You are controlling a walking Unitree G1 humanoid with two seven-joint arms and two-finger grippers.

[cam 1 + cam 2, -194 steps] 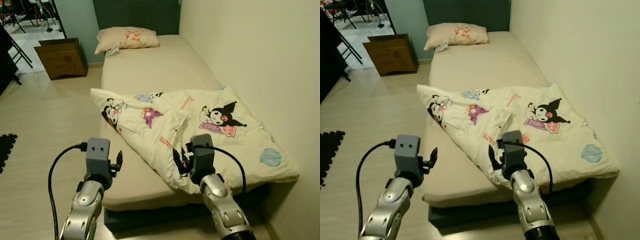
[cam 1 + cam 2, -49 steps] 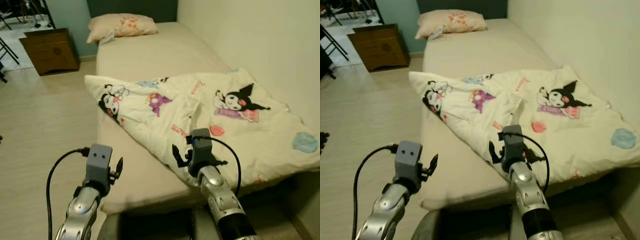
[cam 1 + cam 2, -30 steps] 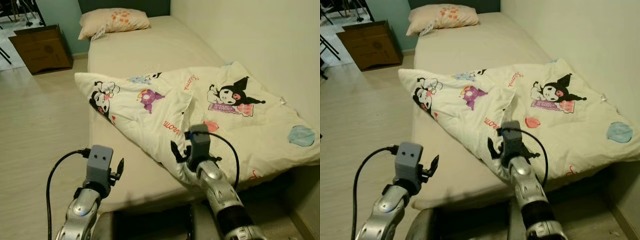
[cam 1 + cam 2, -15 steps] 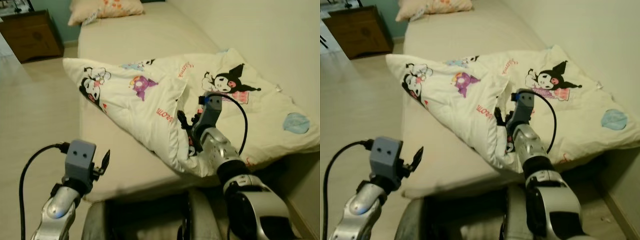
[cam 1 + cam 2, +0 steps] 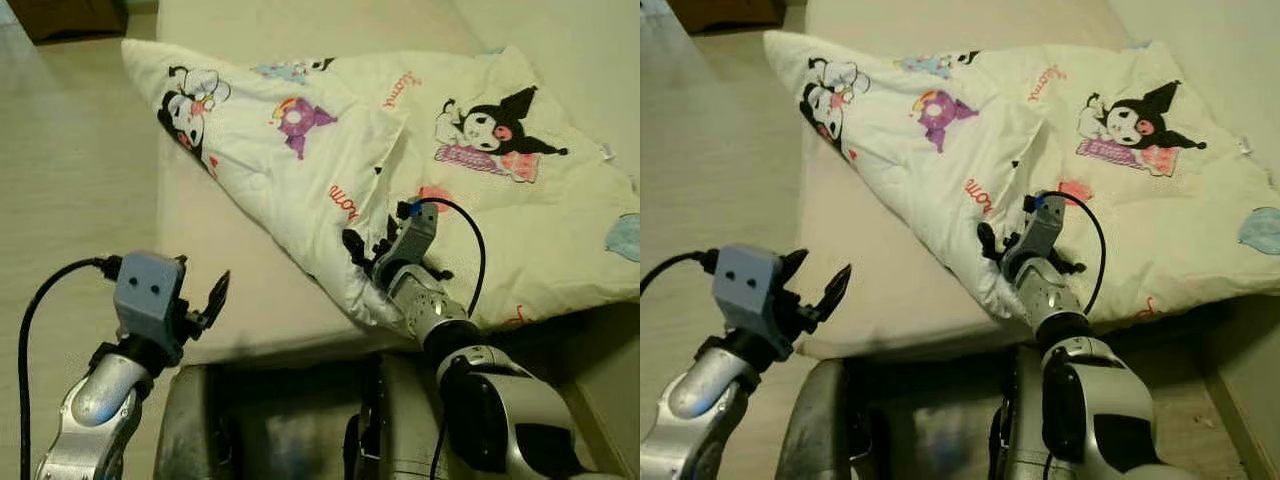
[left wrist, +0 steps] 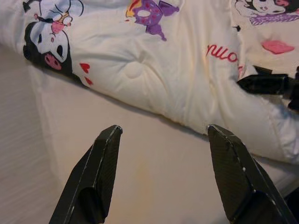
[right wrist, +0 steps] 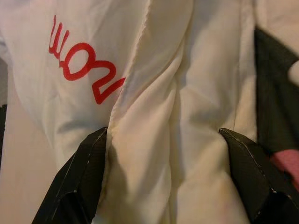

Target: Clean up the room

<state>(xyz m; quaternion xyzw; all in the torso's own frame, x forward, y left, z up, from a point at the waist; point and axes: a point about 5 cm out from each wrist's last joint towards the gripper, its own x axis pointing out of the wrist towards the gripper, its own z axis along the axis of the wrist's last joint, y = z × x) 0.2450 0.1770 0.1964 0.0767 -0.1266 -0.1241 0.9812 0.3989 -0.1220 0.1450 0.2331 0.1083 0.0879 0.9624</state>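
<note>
A cream blanket [image 5: 330, 130] printed with cartoon figures lies rumpled and folded over across the beige mattress [image 5: 230, 270]. My right gripper [image 5: 368, 250] is pushed into the blanket's near folded edge. Its fingers [image 7: 74, 186] are open and straddle a thick fold of the blanket [image 7: 163, 116] that bulges between them. My left gripper [image 5: 205, 300] hovers open by the mattress's near left corner and holds nothing. In the left wrist view, the open gripper [image 6: 163, 129] points at bare mattress [image 6: 140, 172], with the blanket [image 6: 154, 70] just beyond.
Pale wood floor [image 5: 60, 180] runs along the bed's left side. A wall [image 5: 600, 50] borders the bed on the right. My own body [image 5: 300, 430] stands close against the foot of the bed.
The view has tipped down and closer to the bed, so the pillow and most of the box have left the picture. My right gripper has sunk lower into the blanket's fold. The left gripper stays open.
</note>
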